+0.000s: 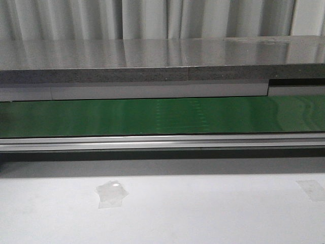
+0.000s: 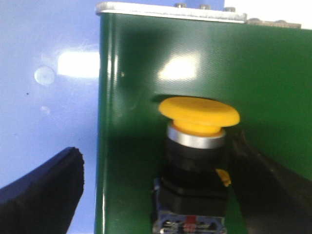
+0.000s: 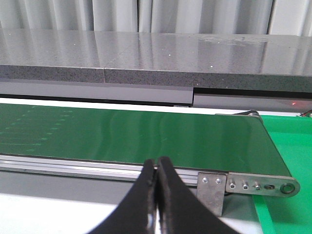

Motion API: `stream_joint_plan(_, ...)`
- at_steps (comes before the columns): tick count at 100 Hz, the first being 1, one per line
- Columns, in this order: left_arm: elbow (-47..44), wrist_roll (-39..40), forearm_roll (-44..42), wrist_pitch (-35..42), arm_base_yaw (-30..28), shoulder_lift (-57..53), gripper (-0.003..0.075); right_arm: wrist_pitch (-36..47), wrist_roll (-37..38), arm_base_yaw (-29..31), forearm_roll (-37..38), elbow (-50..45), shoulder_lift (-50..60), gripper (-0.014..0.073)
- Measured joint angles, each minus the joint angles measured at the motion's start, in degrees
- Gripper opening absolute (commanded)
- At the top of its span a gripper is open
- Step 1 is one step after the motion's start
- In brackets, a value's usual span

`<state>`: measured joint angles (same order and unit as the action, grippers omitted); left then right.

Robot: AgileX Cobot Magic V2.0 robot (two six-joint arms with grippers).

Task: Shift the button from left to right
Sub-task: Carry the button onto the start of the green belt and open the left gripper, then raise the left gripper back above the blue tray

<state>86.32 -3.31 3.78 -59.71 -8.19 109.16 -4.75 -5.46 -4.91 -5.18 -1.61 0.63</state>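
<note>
Button: yellow cap over a silver collar and black body, lying on its side on the green belt near its end, as shown in the left wrist view. Left end effector: fingers being held wide apart to either side of the button, no contact being made. Right end effector: fingers being pressed together, nothing held, hanging before the belt's end bracket. White surface: tape patch lying on it.

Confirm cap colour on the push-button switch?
Yellow-orange cap over a black body, best in the left wrist view.
</note>
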Motion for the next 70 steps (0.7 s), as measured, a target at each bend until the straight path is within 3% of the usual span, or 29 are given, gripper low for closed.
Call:
stream_joint_plan(42, -0.3, -0.7, 0.0, 1.3, 0.0, -10.9, 0.0587, 0.0, 0.0, 0.0, 0.0, 0.0, 0.0, -0.0066)
stream_joint_plan(70, -9.4, -1.0, 0.0, 10.4, 0.0, -24.1, 0.0587, 0.0, 0.0, 0.0, 0.0, 0.0, 0.0, -0.0066)
